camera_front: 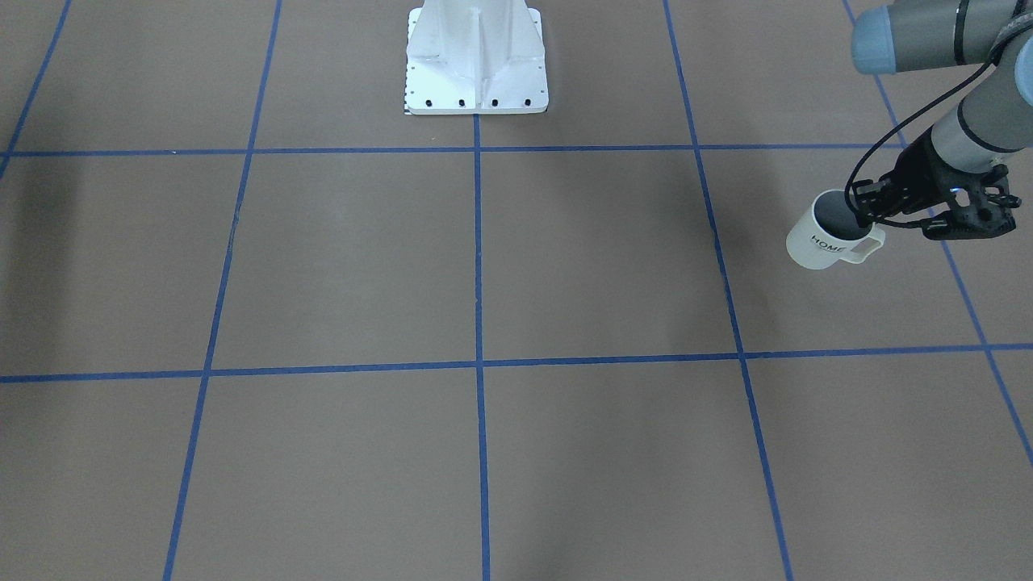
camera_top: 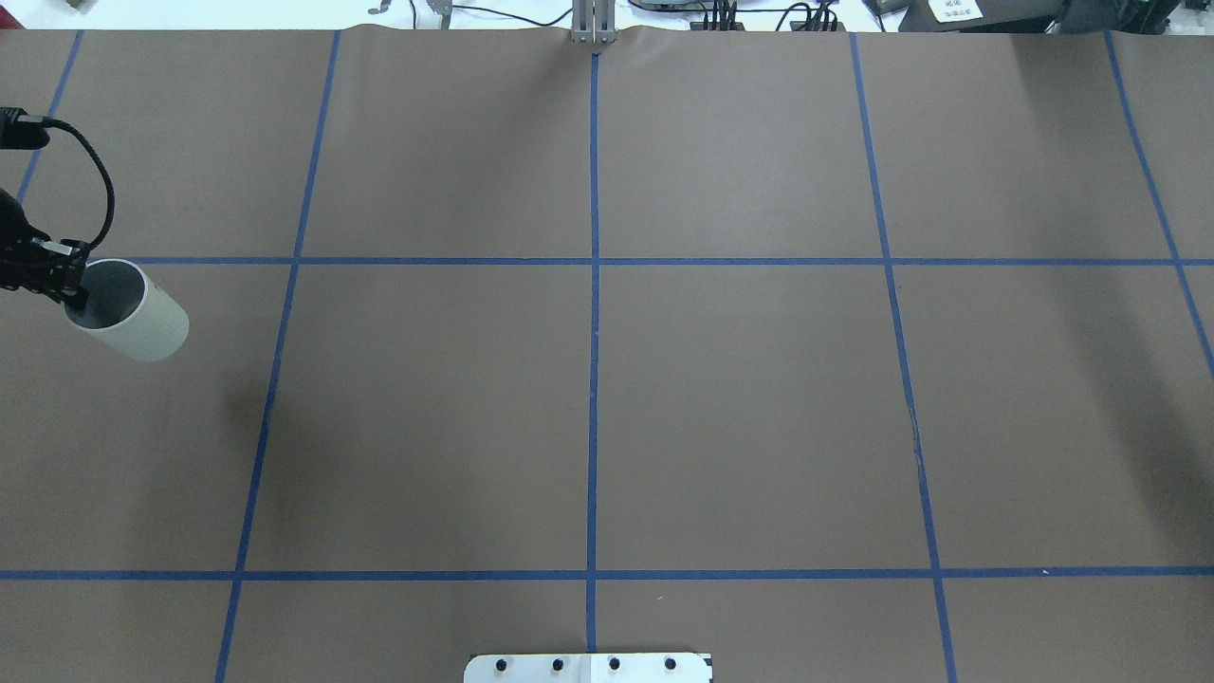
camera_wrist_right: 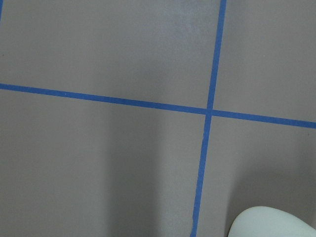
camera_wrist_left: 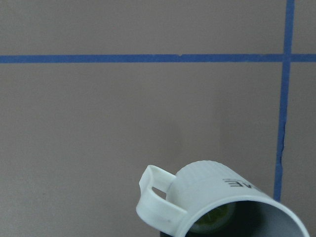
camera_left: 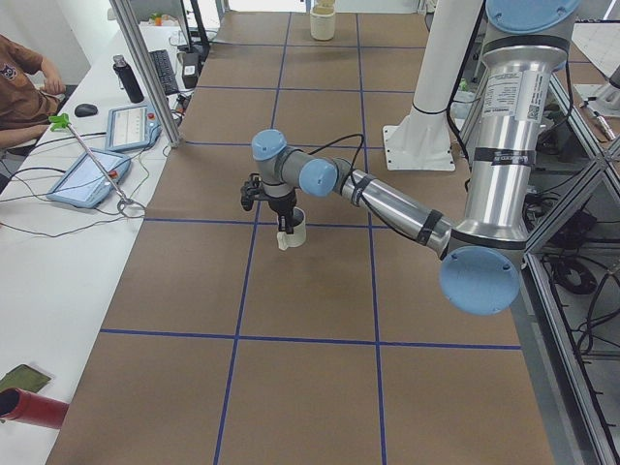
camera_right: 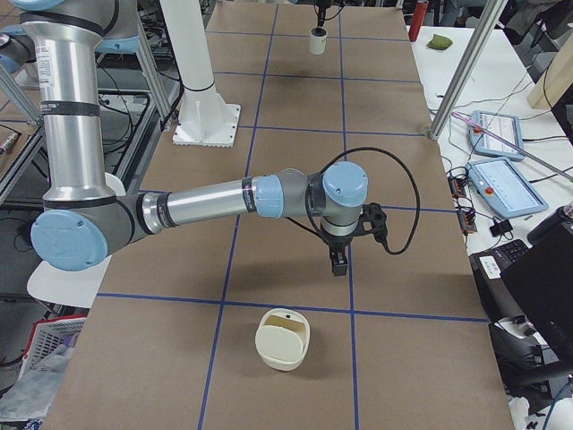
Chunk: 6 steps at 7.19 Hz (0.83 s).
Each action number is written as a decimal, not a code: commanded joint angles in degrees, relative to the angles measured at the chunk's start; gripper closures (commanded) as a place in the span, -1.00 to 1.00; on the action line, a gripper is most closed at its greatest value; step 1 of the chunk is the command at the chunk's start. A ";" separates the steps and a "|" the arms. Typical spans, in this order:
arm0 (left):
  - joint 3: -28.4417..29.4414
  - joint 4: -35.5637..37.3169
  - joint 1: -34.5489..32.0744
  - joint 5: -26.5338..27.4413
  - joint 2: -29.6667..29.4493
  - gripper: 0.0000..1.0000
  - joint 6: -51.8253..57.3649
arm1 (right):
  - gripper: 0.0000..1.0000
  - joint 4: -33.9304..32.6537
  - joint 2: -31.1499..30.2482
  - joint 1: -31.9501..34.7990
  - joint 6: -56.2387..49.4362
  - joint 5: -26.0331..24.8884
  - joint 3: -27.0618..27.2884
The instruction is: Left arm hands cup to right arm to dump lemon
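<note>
My left gripper (camera_front: 867, 218) is shut on the rim of the cup (camera_front: 830, 240), one finger inside it near the handle. The cup is a cream-white mug lettered "HOME", held tilted at the table's left end. It also shows in the overhead view (camera_top: 133, 311) and the exterior left view (camera_left: 292, 232). The lemon (camera_wrist_left: 217, 218) lies inside the cup, yellow-green, partly hidden by the rim. My right gripper (camera_right: 338, 263) hangs over the table's right end, far from the cup. I cannot tell whether it is open or shut.
A cream-white bowl-like container (camera_right: 283, 339) stands on the brown mat just in front of the right gripper, and its edge shows in the right wrist view (camera_wrist_right: 272, 222). The white robot base (camera_front: 476, 60) stands at the table's middle rear. Blue tape lines grid the mat.
</note>
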 commanded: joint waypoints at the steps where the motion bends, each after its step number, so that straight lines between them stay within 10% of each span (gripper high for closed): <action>1: 2.21 4.77 -0.85 -0.05 -6.45 1.00 -0.36 | -1.00 8.47 -0.21 -1.70 0.54 -1.23 -0.44; 6: 7.84 12.63 -0.94 -0.23 -21.40 1.00 -8.14 | -1.00 21.90 8.31 -9.44 1.34 -5.17 -3.86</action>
